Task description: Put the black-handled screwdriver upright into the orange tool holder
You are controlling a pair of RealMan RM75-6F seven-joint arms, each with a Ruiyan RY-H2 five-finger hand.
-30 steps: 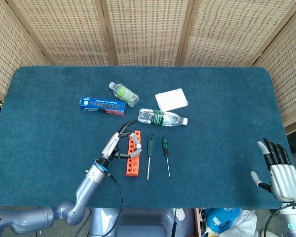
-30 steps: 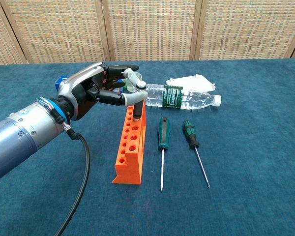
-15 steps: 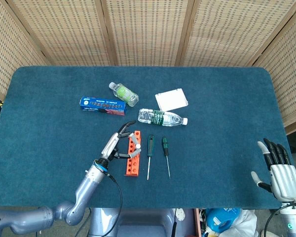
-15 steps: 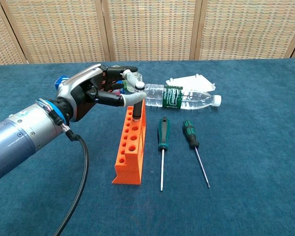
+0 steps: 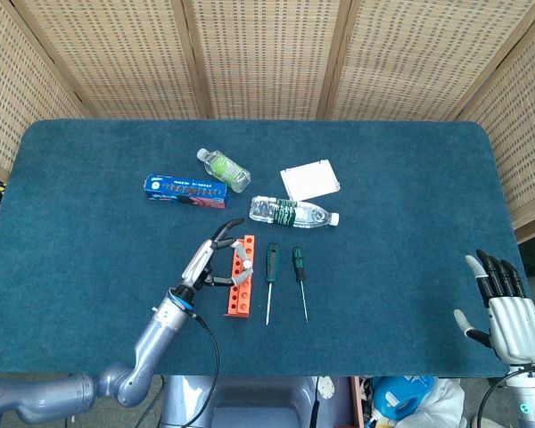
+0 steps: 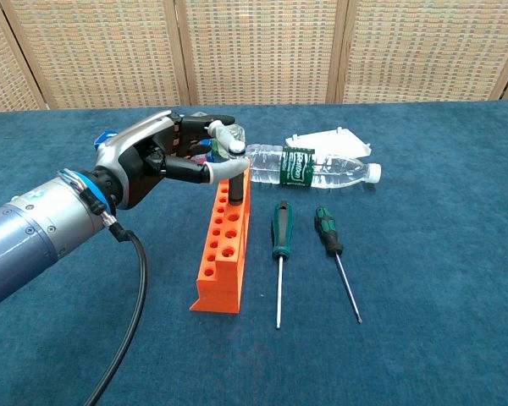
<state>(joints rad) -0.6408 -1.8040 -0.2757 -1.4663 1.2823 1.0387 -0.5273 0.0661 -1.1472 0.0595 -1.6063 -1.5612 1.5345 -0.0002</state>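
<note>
Because the black screwdriver [image 6: 235, 191] has to stand upright, the left hand [image 6: 165, 161] pinches its top between thumb and finger, directly over the far end of the orange holder [image 6: 224, 245], where the handle already sits in a hole. 2 green screwdrivers [image 6: 279, 254] lie flat just beside it. Well apart, the right hand [image 5: 506, 308] rests spread, holding nothing.

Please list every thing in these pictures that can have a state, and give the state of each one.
Black-handled screwdriver: upright in the holder's far end, left fingers on its top.
Orange plastic tool holder: standing on the table.
Two green-handled screwdrivers: lying flat beside the holder.
Large clear water bottle: lying on its side, capped.
Small green-labelled bottle: lying down.
Left hand: holding the screwdriver.
Right hand: idle, fingers apart.
</note>
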